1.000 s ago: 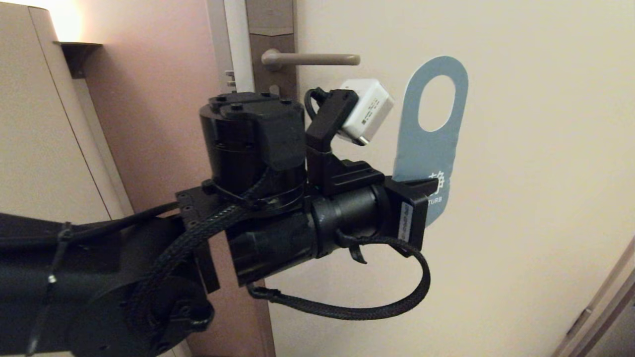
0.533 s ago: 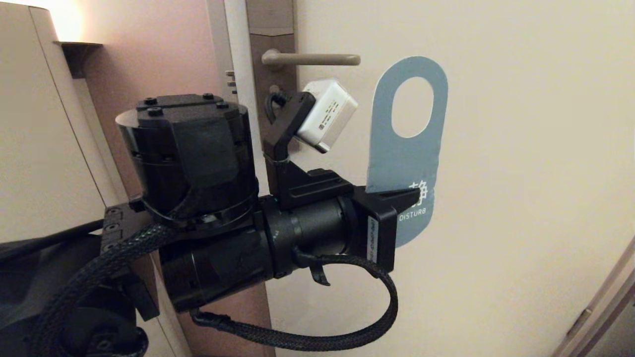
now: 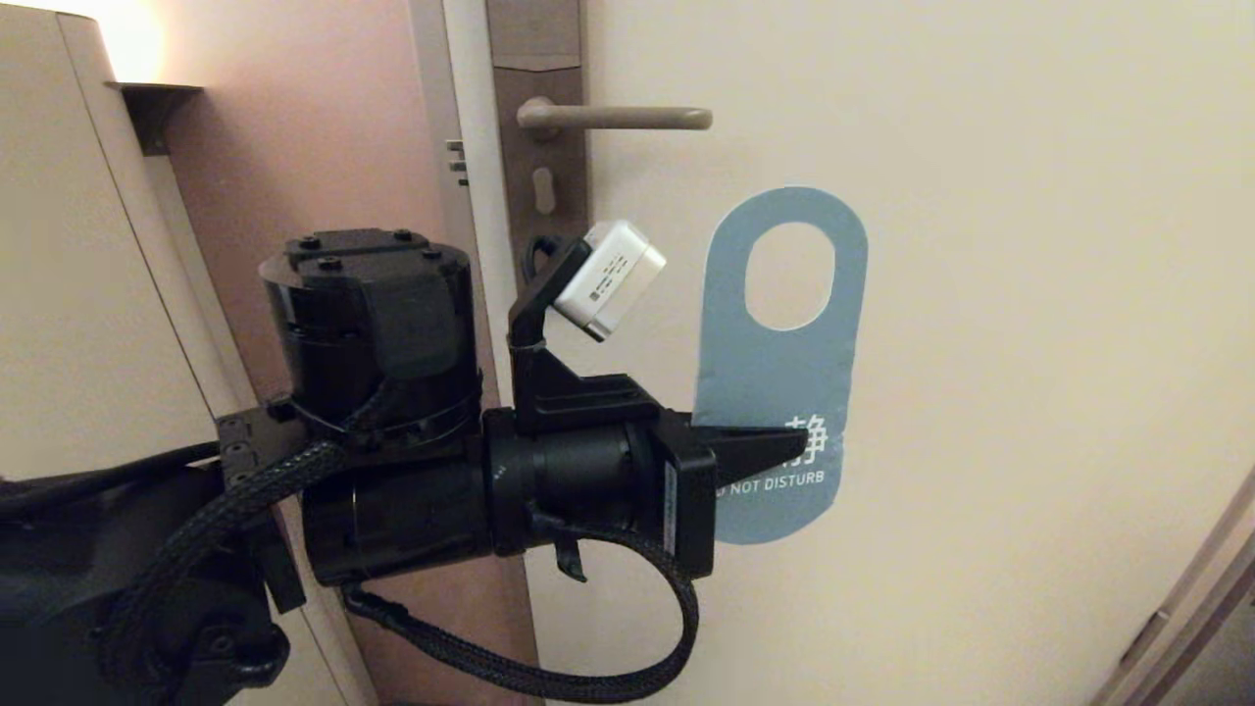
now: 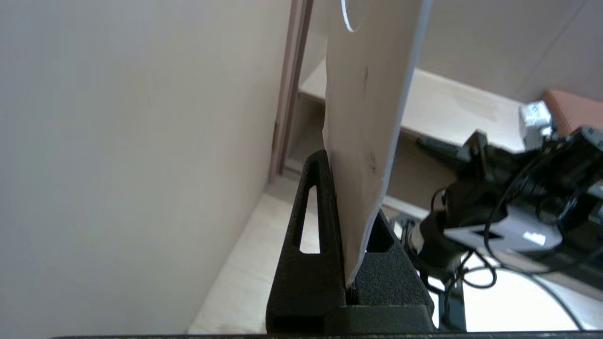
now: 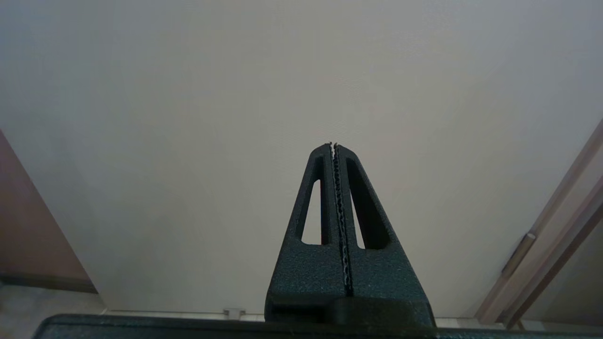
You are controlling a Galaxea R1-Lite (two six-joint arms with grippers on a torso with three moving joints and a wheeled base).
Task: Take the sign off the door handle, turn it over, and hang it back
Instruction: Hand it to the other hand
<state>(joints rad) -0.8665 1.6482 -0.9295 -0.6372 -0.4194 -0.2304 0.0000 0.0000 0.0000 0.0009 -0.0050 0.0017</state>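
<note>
The sign (image 3: 775, 368) is off the door handle (image 3: 627, 118) and hangs upright in front of the door, below and to the right of the lever. Its blue "NOT DISTURB" face points toward my head camera. My left gripper (image 3: 784, 446) is shut on the sign's lower part from the left. In the left wrist view the card (image 4: 367, 141) stands edge-on, pinched between the two black fingers of the left gripper (image 4: 351, 188), its pale side showing. My right gripper (image 5: 333, 146) is shut on nothing and faces the bare door; it does not show in the head view.
The handle's brown backplate (image 3: 539, 167) with its keyhole runs down the door edge. A pink wall (image 3: 324, 147) and a beige cabinet (image 3: 69, 245) stand to the left. My left arm (image 3: 373, 471) fills the lower left. A door frame (image 3: 1196, 608) shows at the lower right.
My left arm has drawn back to the left and lowered, carrying the sign down and leftward. The sign has turned more toward my head camera, and more of its lettering now shows.
</note>
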